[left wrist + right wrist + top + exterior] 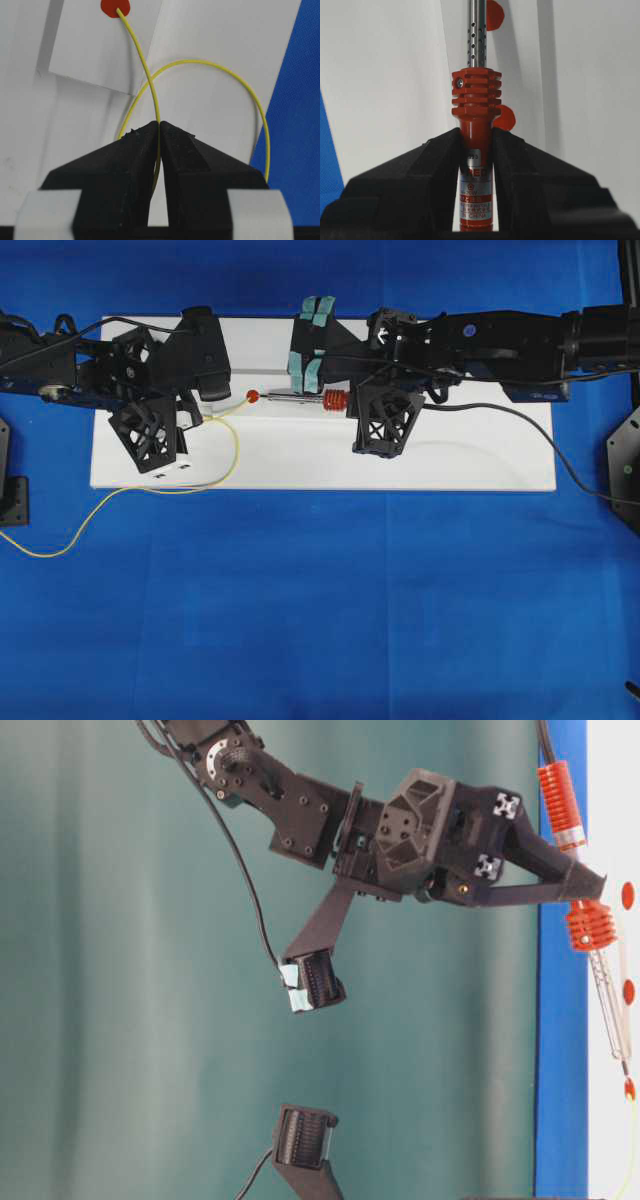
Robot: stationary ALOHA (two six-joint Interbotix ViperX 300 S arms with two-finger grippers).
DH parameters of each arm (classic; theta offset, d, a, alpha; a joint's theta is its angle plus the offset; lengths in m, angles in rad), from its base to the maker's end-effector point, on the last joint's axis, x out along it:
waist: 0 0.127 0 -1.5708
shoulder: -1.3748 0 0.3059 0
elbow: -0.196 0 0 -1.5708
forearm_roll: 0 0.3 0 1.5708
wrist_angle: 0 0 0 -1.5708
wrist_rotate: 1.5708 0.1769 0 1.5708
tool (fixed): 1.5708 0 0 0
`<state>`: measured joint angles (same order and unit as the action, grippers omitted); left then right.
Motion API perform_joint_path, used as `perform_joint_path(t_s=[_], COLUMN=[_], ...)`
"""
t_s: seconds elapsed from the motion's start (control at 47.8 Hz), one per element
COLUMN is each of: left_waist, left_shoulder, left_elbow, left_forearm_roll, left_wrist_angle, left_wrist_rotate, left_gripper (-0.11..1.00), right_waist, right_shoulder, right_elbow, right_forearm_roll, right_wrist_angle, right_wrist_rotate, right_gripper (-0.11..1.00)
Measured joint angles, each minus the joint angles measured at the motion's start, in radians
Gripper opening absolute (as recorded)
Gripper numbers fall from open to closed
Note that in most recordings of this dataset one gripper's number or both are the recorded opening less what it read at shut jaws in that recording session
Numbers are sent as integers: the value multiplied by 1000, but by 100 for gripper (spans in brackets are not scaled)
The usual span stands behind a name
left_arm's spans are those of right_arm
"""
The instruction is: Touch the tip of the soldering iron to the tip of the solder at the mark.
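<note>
My left gripper (159, 123) is shut on the thin yellow solder (145, 70). The solder's tip lies on the red mark (114, 7); behind the jaws the wire loops back to the right. From above, the left gripper (203, 418) sits left of the mark (253, 396). My right gripper (476, 136) is shut on the red-orange handle of the soldering iron (476, 95). The iron (300, 398) lies level and points left, its dark tip right next to the mark. From table level the iron (610, 995) ends close to the mark (630, 1089). Contact cannot be made out.
Everything rests on a white board (450, 455) over a blue cloth (330, 610). The iron's black cord (520, 420) trails off to the right. The solder's loose end (60, 545) runs onto the cloth. Two more red dots (506, 119) lie under the iron.
</note>
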<state>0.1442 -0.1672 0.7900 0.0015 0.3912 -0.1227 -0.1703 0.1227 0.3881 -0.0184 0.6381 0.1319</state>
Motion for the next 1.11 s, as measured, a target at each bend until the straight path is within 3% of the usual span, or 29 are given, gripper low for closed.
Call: perform_joint_path(t_s=[1.108], left_waist=[0], left_shoulder=[12], left_elbow=[-11], left_forearm_roll=[0], left_wrist_angle=[26], left_wrist_rotate=[6], left_gripper=[2], right_waist=[0], right_shoulder=[20], right_elbow=[-34], right_forearm_roll=[0], right_wrist_angle=[28], right_wrist_rotate=[0], right_gripper=[6])
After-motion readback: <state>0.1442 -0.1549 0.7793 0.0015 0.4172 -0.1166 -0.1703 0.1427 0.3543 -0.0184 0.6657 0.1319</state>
